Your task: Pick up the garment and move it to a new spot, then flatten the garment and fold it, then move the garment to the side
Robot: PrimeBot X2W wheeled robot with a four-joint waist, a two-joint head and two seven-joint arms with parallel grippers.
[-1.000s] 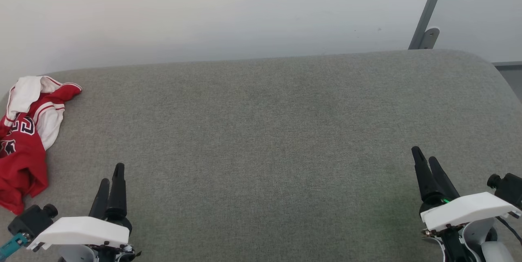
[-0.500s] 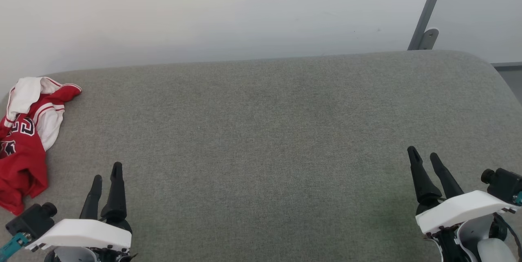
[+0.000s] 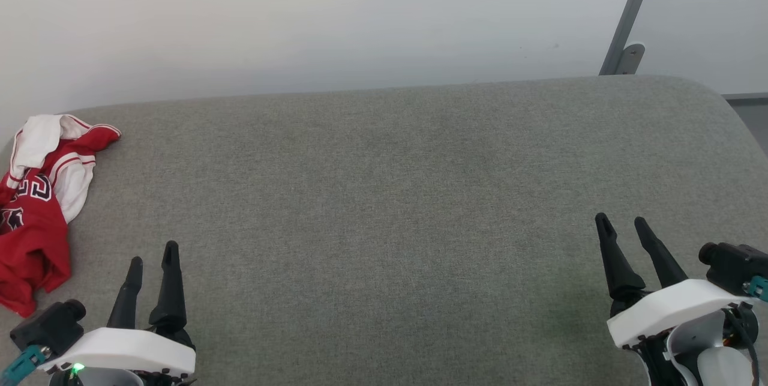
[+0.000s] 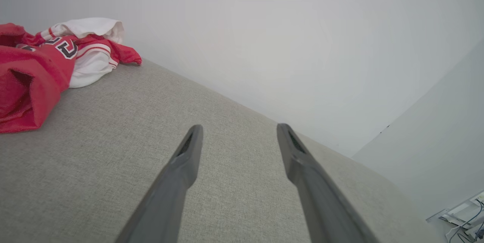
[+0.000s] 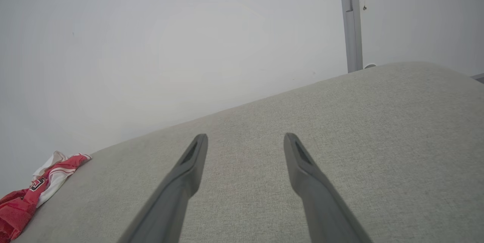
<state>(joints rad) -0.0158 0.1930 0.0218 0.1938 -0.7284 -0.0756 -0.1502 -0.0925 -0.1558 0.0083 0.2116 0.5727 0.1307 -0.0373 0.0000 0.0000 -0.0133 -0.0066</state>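
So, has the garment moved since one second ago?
No. The garment lies at the same place on the grey cushion, by its left edge.

Worktop (image 3: 384, 194): covered in grey woven cloth, matt, with a fine and slightly rough weave visible in both wrist views.

Garment (image 3: 36, 224): soft red and white cloth, matt, lying in loose crumpled folds. The black-and-white print sits flat on the fabric.

Left pincer (image 3: 153, 252) and right pincer (image 3: 621, 222): the fingers (image 4: 181, 167) are dark, smooth and matt, probably moulded plastic, though the views do not settle the material.

Cover (image 3: 123, 349) behind each pincer: white plastic, smooth, with a faint sheen.

Wall (image 3: 300, 14): smooth, matt, pale finish.

Post (image 3: 630, 14): grey metal, smooth surface.
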